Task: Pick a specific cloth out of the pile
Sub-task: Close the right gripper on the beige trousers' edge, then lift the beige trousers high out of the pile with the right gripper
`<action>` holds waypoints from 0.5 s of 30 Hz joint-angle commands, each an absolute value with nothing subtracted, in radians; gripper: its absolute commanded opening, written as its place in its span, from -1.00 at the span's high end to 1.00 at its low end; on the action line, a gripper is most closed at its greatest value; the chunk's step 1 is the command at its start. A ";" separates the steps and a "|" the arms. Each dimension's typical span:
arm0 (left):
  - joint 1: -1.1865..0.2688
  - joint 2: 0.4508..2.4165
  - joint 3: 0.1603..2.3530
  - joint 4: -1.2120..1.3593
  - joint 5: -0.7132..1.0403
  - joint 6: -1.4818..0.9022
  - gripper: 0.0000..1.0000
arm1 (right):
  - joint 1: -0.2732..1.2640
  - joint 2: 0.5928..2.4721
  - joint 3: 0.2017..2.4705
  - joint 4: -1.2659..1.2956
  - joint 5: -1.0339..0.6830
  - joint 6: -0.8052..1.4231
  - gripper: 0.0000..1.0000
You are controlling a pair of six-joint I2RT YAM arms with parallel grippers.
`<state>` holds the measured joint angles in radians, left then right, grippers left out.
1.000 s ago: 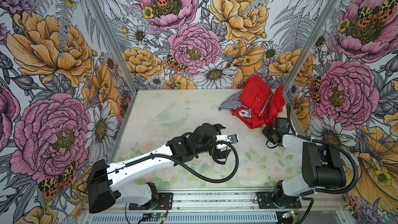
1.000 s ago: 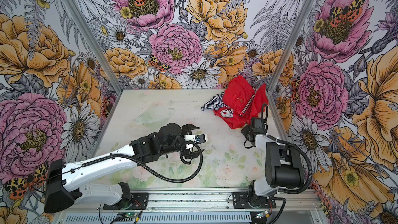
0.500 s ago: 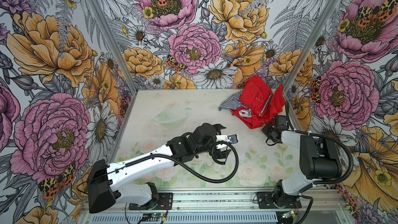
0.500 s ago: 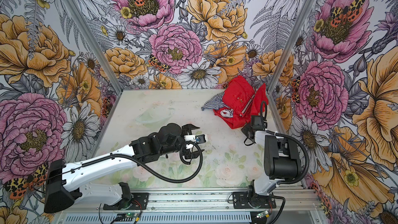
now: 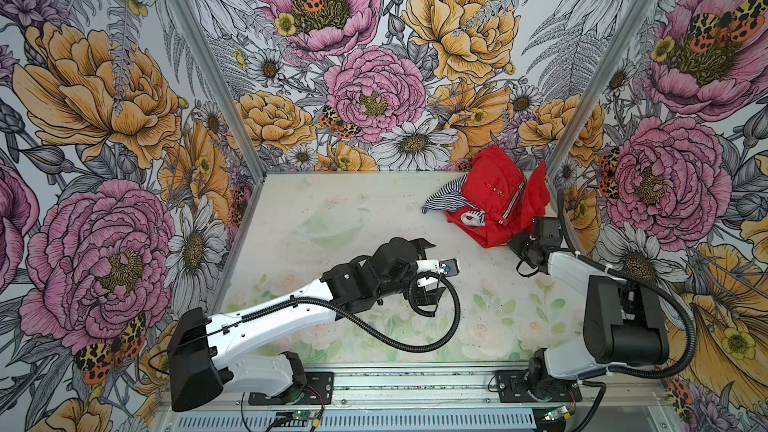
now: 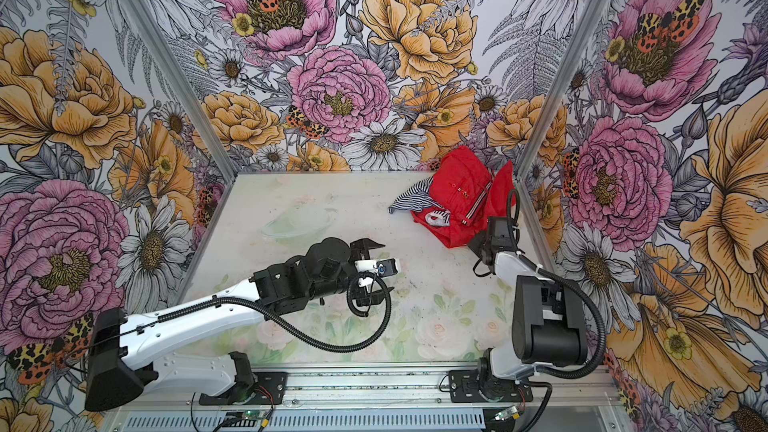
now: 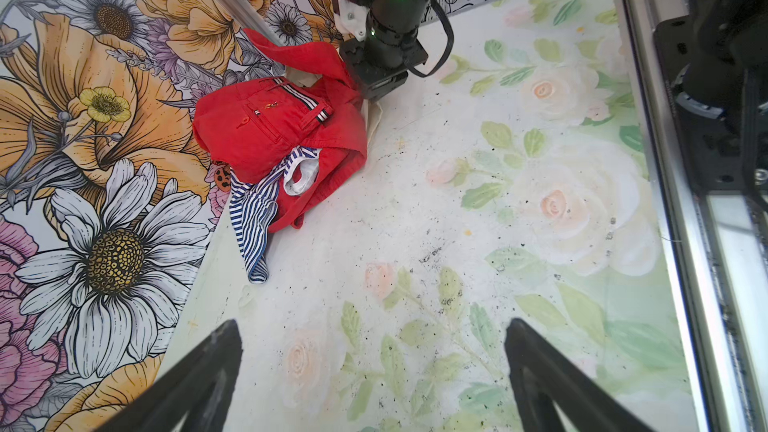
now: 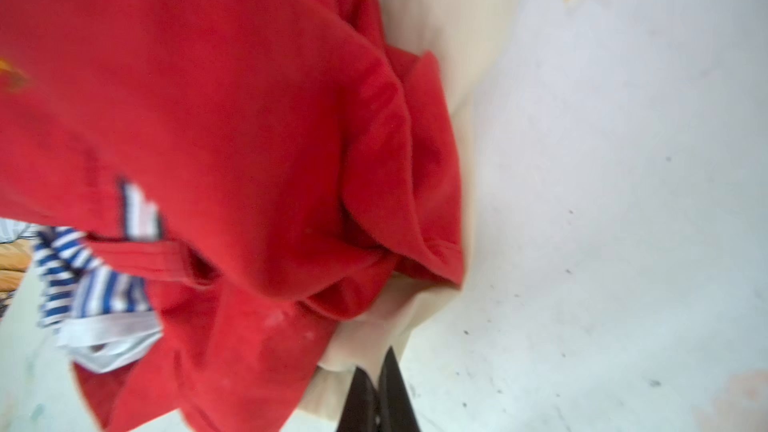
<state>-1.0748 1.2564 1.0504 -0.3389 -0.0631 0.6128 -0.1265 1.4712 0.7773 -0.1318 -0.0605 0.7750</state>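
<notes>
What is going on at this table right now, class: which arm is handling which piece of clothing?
The right gripper is shut on an edge of the cream cloth, which pokes out from under the red jacket near the far right corner of the table. A striped cloth lies against the jacket. The left gripper hangs open over bare table, holding nothing.
</notes>
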 commanded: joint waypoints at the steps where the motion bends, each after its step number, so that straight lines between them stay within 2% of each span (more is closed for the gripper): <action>1: -1.064 1.220 1.045 -0.296 -0.091 0.605 -0.98 | -0.145 1.384 0.952 -0.170 -0.089 0.730 1.00; 6: -1.056 1.198 1.031 -0.251 -0.147 0.600 -0.98 | -0.160 1.414 1.346 -0.215 -0.207 0.758 1.00; 15: -0.990 1.130 0.993 -0.132 -0.241 0.560 -0.98 | -0.051 1.672 2.202 -0.254 -0.299 0.883 1.00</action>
<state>-1.0164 1.1683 1.0092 -0.2111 -0.1940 0.5934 -0.0940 1.6260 2.0037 -0.3050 -0.2394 0.8406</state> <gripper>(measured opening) 0.990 0.047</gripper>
